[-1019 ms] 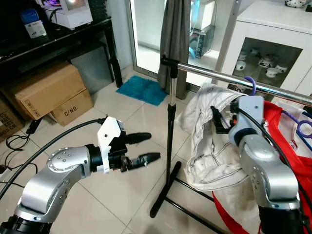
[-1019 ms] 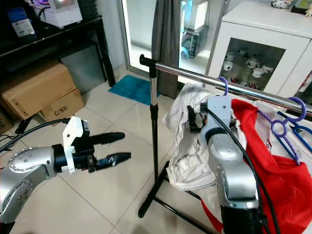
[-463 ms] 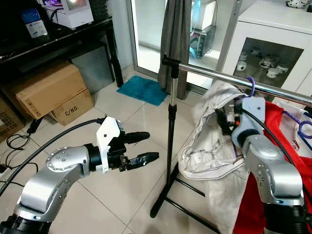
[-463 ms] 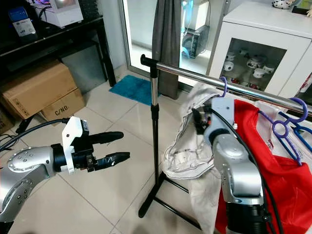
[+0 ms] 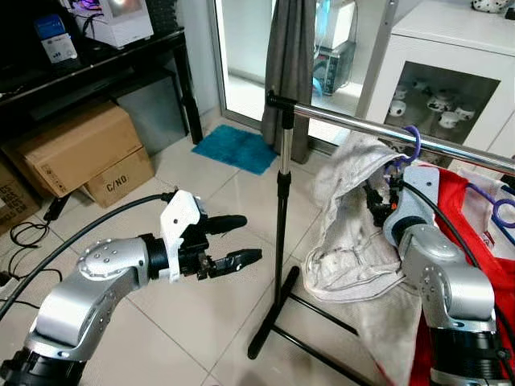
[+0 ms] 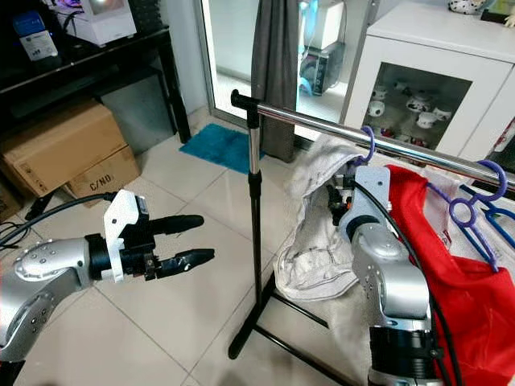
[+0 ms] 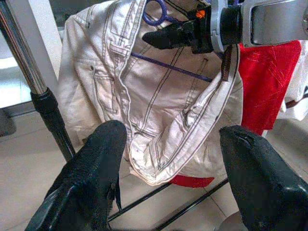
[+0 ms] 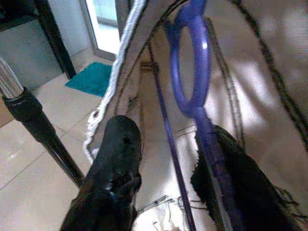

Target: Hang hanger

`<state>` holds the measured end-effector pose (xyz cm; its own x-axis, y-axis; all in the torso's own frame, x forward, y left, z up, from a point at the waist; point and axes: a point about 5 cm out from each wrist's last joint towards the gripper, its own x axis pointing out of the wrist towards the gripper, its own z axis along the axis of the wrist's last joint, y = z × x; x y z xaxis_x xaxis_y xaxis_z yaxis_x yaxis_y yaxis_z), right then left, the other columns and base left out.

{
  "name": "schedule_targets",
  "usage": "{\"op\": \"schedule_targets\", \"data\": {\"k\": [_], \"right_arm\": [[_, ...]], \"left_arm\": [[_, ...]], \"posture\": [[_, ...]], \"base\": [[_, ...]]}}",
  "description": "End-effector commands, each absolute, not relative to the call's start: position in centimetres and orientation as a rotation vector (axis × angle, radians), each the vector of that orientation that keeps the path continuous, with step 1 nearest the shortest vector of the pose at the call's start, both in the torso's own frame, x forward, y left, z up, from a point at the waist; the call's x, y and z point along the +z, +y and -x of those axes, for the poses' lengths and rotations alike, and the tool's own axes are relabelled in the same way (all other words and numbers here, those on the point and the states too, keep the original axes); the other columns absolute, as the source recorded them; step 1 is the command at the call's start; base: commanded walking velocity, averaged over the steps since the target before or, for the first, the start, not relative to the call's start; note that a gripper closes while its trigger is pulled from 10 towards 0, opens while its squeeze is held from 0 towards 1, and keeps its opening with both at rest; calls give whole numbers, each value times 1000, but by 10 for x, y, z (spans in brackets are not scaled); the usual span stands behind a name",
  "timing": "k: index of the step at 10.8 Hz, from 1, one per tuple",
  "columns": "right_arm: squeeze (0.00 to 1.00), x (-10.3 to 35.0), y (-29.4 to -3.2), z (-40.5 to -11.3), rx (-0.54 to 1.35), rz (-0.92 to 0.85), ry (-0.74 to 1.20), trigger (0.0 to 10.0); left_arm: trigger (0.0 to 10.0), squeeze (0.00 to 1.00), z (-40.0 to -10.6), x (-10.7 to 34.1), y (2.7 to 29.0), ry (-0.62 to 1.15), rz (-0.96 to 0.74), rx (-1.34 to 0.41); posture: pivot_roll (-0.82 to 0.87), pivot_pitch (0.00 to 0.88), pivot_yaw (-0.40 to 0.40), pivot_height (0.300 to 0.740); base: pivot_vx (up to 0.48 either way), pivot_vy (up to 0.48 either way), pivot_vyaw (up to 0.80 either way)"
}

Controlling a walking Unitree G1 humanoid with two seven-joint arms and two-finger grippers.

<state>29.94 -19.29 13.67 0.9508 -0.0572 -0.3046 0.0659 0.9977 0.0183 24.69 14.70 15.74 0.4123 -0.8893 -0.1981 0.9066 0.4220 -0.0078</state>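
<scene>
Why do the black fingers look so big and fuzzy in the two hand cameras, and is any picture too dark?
Left wrist view: the left gripper's fingers sit close to the lens, so they look soft while the white jacket stays sharp. Right wrist view: the fingers and purple hanger are blurred. Eye views: bright daylight, nothing too dark.

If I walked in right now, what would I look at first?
Probably the white jacket dangling from a purple hanger on the shiny metal rail, with the right gripper up close to it. Next, the bright red clothes hanging further along the rail to the right. Then the left gripper, held out with its fingers spread above the tiled floor.
</scene>
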Motion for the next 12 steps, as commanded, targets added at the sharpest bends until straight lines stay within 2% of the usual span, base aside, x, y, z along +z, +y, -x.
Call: {"op": "schedule_targets", "data": {"k": [1, 5, 9, 11, 12], "right_arm": [[0, 145, -192, -305, -63, -25, 272, 0], [0, 151, -189, -309, -52, -18, 232, 0], [0, 154, -188, -309, -32, -11, 209, 0], [0, 161, -188, -309, -24, -34, 170, 0], [0, 167, -189, -309, -31, -44, 140, 0]], "left_arm": [[10000, 302, -248, 158, 149, 183, -132, -1132], [10000, 278, -250, 158, 149, 179, -136, -1130], [10000, 173, -251, 158, 147, 173, -132, -1136], [10000, 90, -252, 158, 147, 163, -130, -1123], [10000, 0, -254, 158, 148, 156, -128, -1092]], "posture": [[-64, 0, 56, 740], [-60, 0, 57, 740], [-65, 0, 60, 740], [-61, 0, 57, 740], [-59, 0, 57, 740]], "base": [[0, 0, 0], [0, 0, 0], [0, 0, 0], [0, 0, 0], [0, 0, 0]]}}
